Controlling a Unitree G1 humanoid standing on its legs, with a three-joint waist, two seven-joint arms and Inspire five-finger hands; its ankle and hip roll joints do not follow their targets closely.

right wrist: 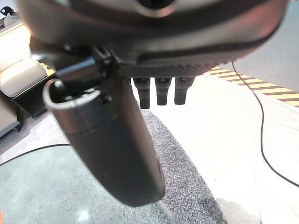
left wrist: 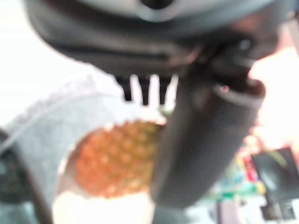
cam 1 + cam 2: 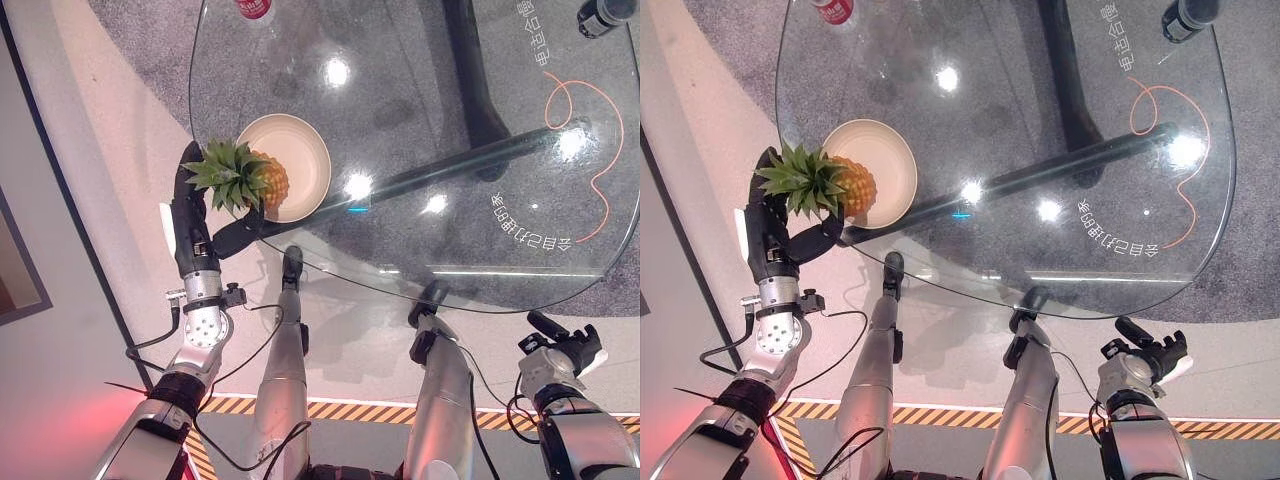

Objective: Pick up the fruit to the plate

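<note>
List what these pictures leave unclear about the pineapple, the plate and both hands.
- Pineapple: its leaves hide the left hand fingers in the eye views; the left wrist view is blurred.
- Plate: whether the fruit rests on it or hangs above.
- Right hand: too small in the eye views to read its fingers.

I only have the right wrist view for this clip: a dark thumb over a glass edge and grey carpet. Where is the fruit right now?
Observer: The pineapple lies on its side with its body over the cream plate, leaves sticking out past the plate's rim.
Operator: Is a hand on it?
Observer: Yes, the left hand is at the leafy crown, thumb reaching under the fruit.
Operator: Where is the plate?
Observer: On the glass table, close to its left edge.
Operator: And my right hand?
Observer: The right hand is off the table's near edge, holding nothing.
</note>
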